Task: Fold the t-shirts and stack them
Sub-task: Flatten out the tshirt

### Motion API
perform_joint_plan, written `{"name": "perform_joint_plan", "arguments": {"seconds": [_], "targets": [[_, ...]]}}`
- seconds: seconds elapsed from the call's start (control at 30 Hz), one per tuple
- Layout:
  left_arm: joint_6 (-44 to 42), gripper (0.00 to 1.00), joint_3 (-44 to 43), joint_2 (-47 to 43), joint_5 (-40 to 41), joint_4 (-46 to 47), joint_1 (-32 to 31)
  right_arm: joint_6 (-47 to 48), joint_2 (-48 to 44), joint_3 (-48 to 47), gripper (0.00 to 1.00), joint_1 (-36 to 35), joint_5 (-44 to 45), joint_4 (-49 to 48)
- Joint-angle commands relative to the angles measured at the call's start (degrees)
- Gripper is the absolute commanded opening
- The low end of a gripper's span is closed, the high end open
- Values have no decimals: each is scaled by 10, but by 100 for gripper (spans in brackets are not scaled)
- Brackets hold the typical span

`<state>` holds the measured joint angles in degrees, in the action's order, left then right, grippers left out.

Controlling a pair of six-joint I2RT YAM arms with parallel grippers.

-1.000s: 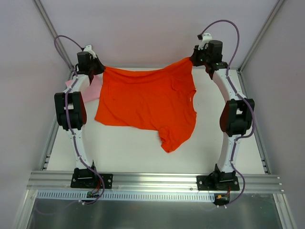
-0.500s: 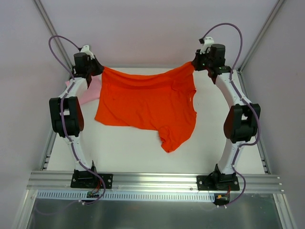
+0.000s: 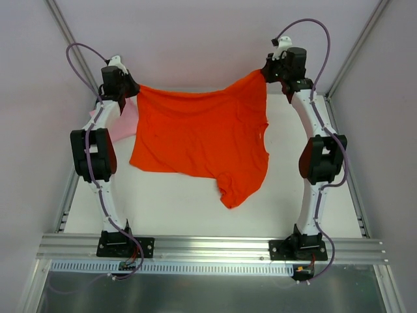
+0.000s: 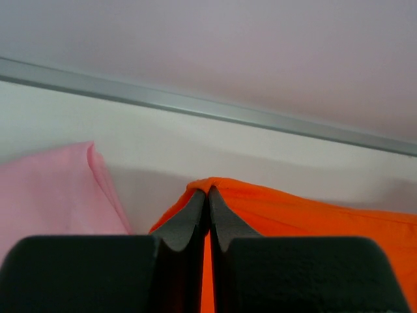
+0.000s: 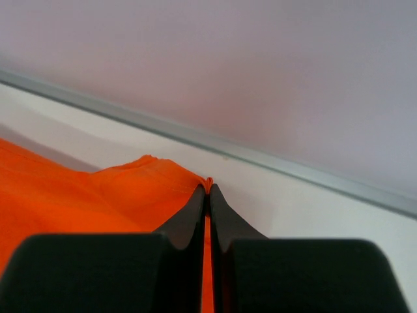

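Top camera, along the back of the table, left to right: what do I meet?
Left claw, shut on one corner of the orange shirt → orange shirt → right claw, shut on another corner. The pink shirt lies partly under the left arm, so I leave it unplaced.

The bright orange-red shirt (image 3: 199, 134) hangs stretched across the far side of the worktop. Its two far corners are pinched up, one in the left end effector (image 4: 208, 192), one in the right end effector (image 5: 208, 188). The lower part rests rumpled mid-worktop, with one sleeve trailing toward the near edge. The pale pink shirt (image 3: 129, 120) lies flat in the far left corner, just beside the orange one.
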<state>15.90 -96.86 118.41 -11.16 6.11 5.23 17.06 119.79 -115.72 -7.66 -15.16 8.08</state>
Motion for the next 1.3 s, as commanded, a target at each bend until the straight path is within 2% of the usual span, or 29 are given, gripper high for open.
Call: {"name": "perform_joint_plan", "arguments": {"seconds": [0.0, 0.17, 0.4, 0.7, 1.27], "targets": [[10, 0, -57, 37, 30, -11, 0, 3, 63, -90, 1, -1, 17, -9], [33, 0, -117, 87, 26, -7, 0, -17, 127, -162, 1, -1, 31, -38], [51, 0, -159, 122, 45, 9, 0, -36, 168, -183, 1, 1, 65, -89], [70, 0, -220, 171, 43, 26, 0, -50, 196, -221, 1, 7, 63, -133], [67, 0, -226, 192, 39, 72, 0, -45, 208, -225, 1, 8, 58, -141]]}}
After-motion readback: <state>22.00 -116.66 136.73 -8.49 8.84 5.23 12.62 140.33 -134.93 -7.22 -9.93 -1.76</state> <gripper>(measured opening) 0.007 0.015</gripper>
